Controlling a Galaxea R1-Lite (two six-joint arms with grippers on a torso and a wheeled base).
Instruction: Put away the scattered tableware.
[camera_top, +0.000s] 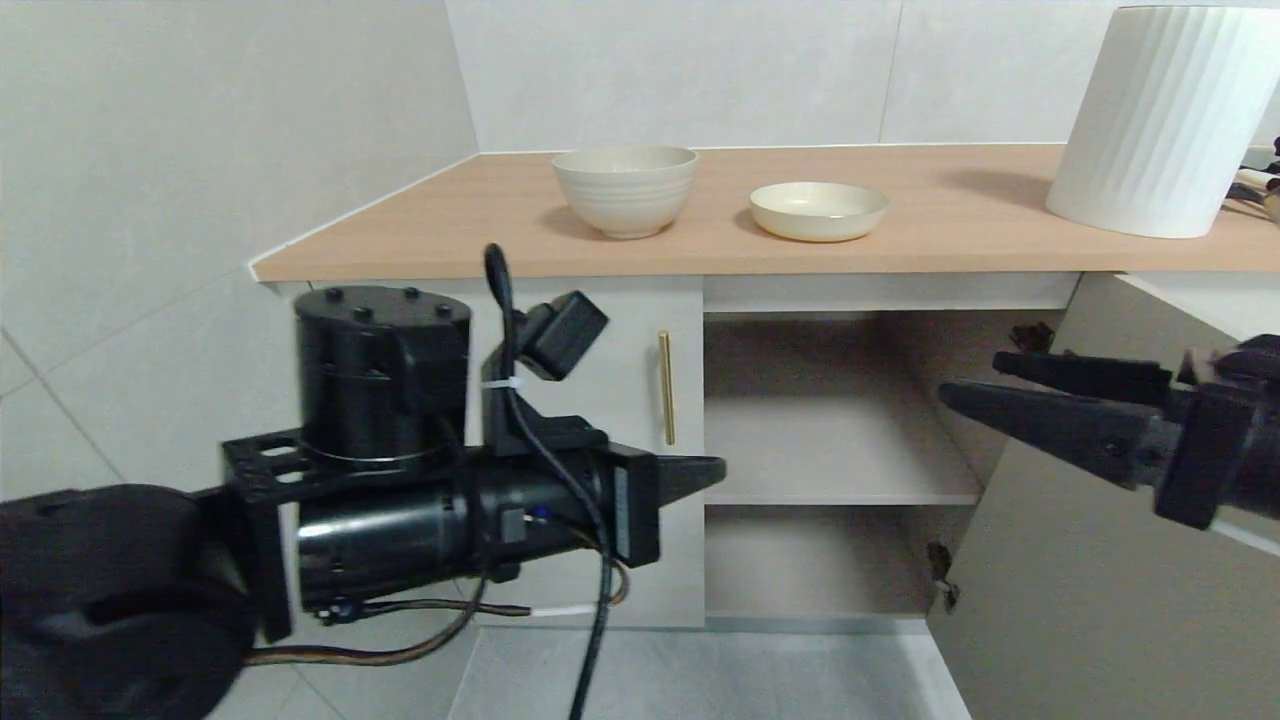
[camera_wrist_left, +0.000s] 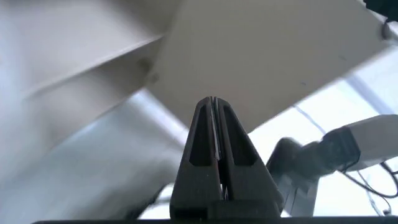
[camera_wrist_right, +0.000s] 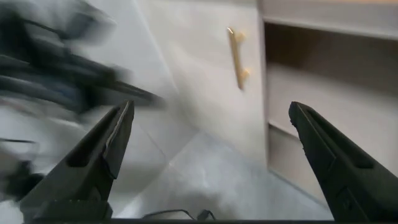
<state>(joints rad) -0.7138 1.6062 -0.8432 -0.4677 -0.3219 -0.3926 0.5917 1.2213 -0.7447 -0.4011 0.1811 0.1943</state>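
A deep cream bowl (camera_top: 625, 188) and a shallow cream dish (camera_top: 818, 210) stand side by side on the wooden countertop (camera_top: 430, 230). Below them the cabinet (camera_top: 840, 440) stands with its right door (camera_top: 1050, 600) swung open, showing two bare shelves. My left gripper (camera_top: 715, 470) is shut, level with the closed left door near its gold handle (camera_top: 666, 388); its fingers (camera_wrist_left: 212, 134) are pressed together. My right gripper (camera_top: 975, 385) is open in front of the open door, fingers (camera_wrist_right: 112, 149) spread wide, with nothing between them.
A tall white ribbed container (camera_top: 1165, 120) stands at the right end of the countertop, with some utensils (camera_top: 1255, 185) behind it. Tiled walls close in the left and back. The closed left door carries the gold handle (camera_wrist_right: 238, 59). Grey floor lies below.
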